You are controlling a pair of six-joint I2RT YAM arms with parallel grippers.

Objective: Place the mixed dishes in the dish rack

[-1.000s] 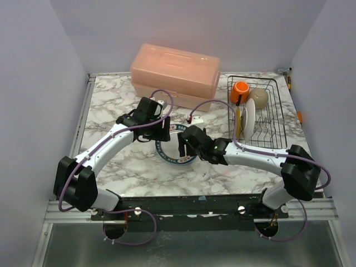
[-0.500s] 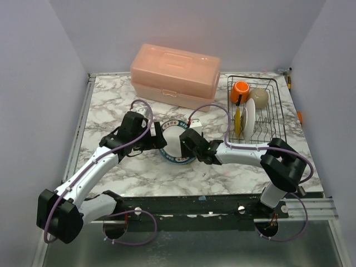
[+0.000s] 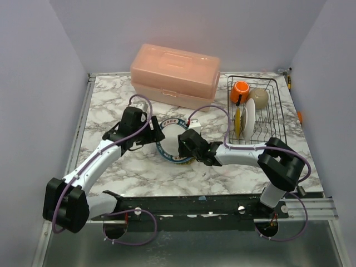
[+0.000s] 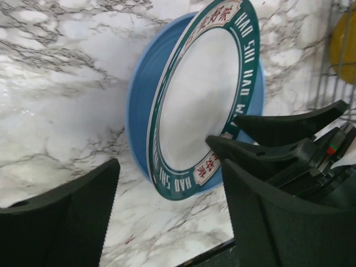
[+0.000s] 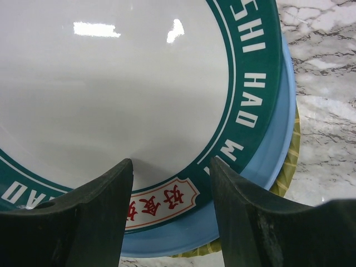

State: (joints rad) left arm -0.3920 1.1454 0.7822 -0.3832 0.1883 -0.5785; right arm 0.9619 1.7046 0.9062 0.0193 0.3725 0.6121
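A white plate with a green lettered rim [image 3: 171, 139] lies on a blue plate [image 5: 272, 161] in mid-table, and a yellow patterned edge [image 5: 290, 167] shows under both. My left gripper [image 3: 154, 136] is open at the stack's left side, with nothing between its fingers [image 4: 169, 167]. My right gripper [image 3: 186, 146] is part shut at the stack's near-right rim, its fingertips [image 5: 125, 169] standing over the green band [image 5: 171, 164]. The black wire dish rack [image 3: 273, 111] at the right holds an orange mug [image 3: 240, 89], a cream bowl [image 3: 259, 97], an upright yellow plate [image 3: 238, 123] and a white plate [image 3: 250, 115].
A big pink lidded box [image 3: 175, 75] stands at the back, just behind the plates. Grey walls close in the marble table [image 3: 111, 100] on three sides. The right arm's link [image 3: 245, 153] lies along the rack's front.
My left gripper has stayed near the plates' left edge, and has turned a little. The right gripper has slid onto the stack's near-right rim, and its jaws narrowed a little.
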